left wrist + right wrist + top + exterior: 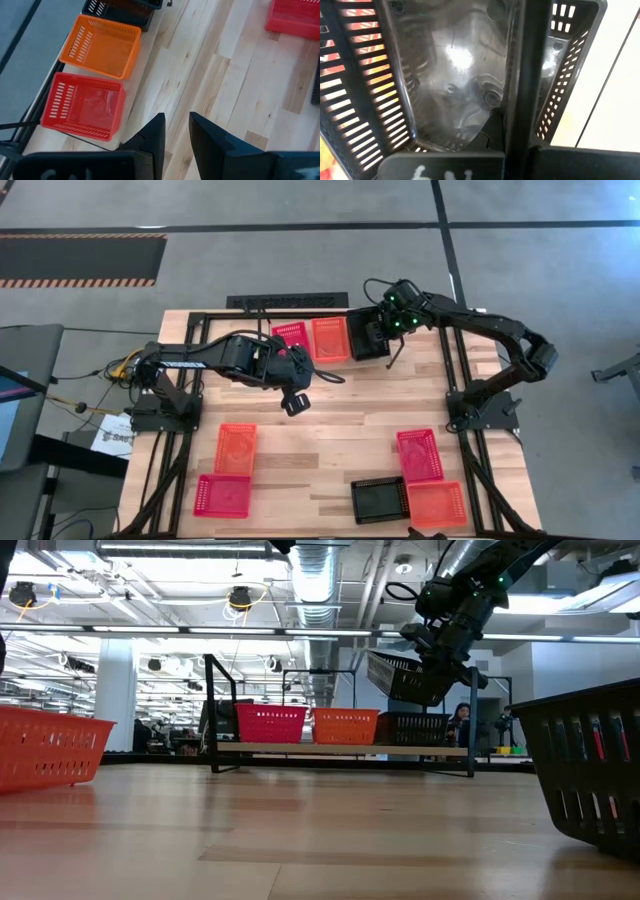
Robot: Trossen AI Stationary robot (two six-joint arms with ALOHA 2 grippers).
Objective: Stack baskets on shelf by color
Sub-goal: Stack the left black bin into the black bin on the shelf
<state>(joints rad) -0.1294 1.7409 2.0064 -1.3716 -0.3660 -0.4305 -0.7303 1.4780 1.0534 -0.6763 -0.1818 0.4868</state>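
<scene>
The shelf [300, 748] stands at the table's far edge and carries a red basket [270, 723], an orange basket [345, 725] and a black basket [415, 727] side by side. Just above the black one hangs a second black basket [400, 678], tilted, with my right gripper [385, 330] shut on it. My left gripper [177, 135] hovers open over bare tabletop, nearer than the red and orange baskets, with nothing between its fingers. My right gripper holds the upper black basket by one wall, slanting down at it from the table's right. One finger [520, 75] shows inside the basket, running along the wall; the other finger is hidden behind that wall. The basket is lifted clear and tilted above the black basket on the shelf.
An orange basket [235, 448] and a red one [222, 495] lie near the table's near left corner. A red basket [420, 453], a black one [380, 500] and an orange one [437, 503] lie at the near right. Bare wood lies between the two groups.
</scene>
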